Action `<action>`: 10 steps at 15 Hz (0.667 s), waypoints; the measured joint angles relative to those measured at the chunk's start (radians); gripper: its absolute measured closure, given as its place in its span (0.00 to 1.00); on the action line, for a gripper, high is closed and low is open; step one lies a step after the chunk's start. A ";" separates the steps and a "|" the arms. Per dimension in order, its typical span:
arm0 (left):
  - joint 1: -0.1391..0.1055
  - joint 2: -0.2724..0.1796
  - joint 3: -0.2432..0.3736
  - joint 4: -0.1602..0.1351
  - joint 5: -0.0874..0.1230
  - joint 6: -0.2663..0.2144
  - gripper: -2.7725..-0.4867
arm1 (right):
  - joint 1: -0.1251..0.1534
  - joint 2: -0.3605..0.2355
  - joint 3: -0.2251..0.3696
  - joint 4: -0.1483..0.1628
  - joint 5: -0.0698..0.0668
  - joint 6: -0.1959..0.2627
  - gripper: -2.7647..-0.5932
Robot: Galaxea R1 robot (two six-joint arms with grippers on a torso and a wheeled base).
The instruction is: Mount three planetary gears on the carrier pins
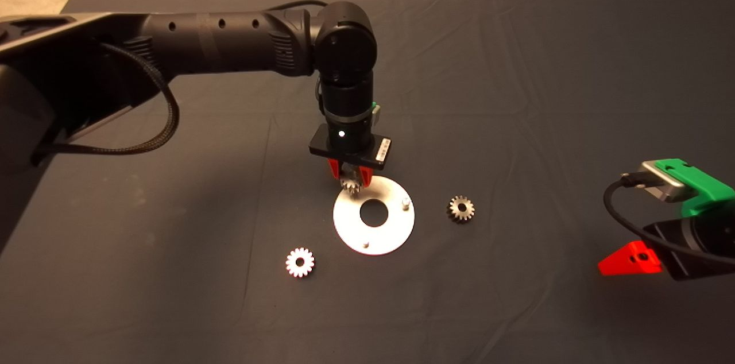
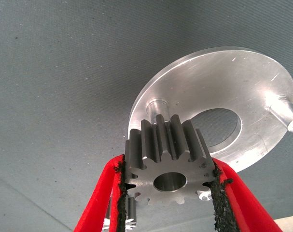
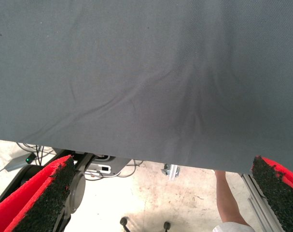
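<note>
My left gripper point(image 1: 350, 179) is shut on a dark planetary gear point(image 1: 350, 185) and holds it upright over the far left edge of the white disc point(image 1: 391, 232). In the left wrist view the gear point(image 2: 160, 140) sits clamped between the black pads point(image 2: 121, 193), just above the disc point(image 2: 243, 82). Two carrier pins point(image 1: 405, 201) point(image 1: 366, 245) show in the head view; the third is hidden under the gripper. The left wrist view shows pins point(image 2: 158, 104) point(image 2: 287, 112) on the disc. A dark gear point(image 1: 460, 209) lies right of the disc, a bright gear point(image 1: 300, 262) lies at its front left.
My right gripper point(image 1: 630, 259) is parked at the mat's lower right edge, open and empty point(image 3: 160, 193). Its wrist view looks past the mat's edge at the floor, where a person's arm point(image 3: 228, 193) and some cables show. The dark mat point(image 1: 517, 94) has creases.
</note>
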 joint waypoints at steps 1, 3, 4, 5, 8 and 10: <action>0.000 0.000 0.000 0.000 0.000 0.000 0.81 | 0.000 0.000 0.000 0.000 0.000 0.000 0.01; 0.000 0.000 0.000 0.000 0.000 -0.001 0.81 | 0.000 0.000 0.000 0.000 0.000 0.000 0.01; 0.000 -0.002 0.000 0.000 0.000 -0.001 0.81 | 0.000 0.000 0.000 0.000 0.000 0.000 0.01; 0.001 -0.003 0.000 0.000 0.000 -0.001 0.81 | 0.000 0.000 0.000 0.000 0.000 0.000 0.01; 0.009 -0.002 0.000 0.000 0.000 -0.001 0.81 | 0.000 0.000 0.000 0.000 0.000 0.000 0.01; 0.011 -0.002 0.000 0.000 0.000 -0.001 0.81 | 0.000 0.000 0.000 0.000 0.000 0.000 0.01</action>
